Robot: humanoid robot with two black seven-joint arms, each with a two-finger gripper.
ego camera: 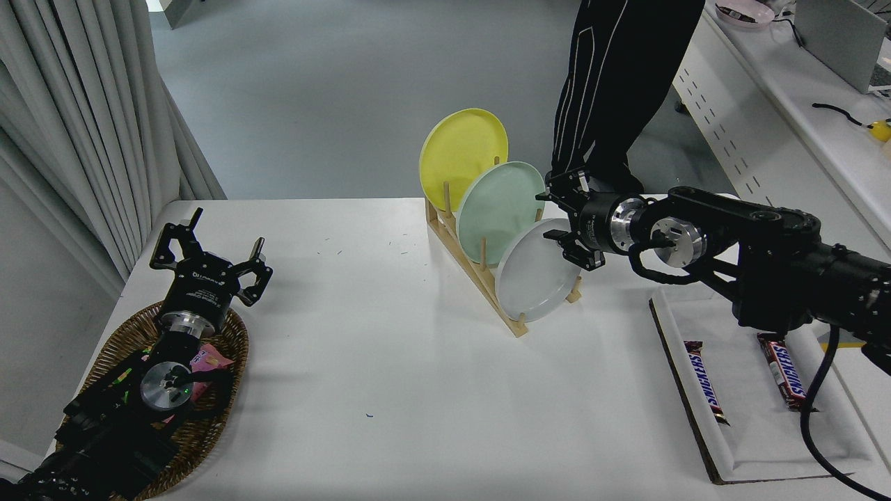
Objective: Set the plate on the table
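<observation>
Plate (534, 273) rigid, smooth, likely slippery and breakable; grasp upper-right rim; right gripper (561, 221) fingers apart astride that rim, not clamped.

Bright, even overhead light. Bench (390, 362) near-white, mild glare, little texture. Soft faint shadows under rack (480, 268) and right arm (738, 240). Focus sharp throughout, no motion blur. Slight wide-angle bowing at curtain (76, 125), left edge. Black arms lose detail.
</observation>
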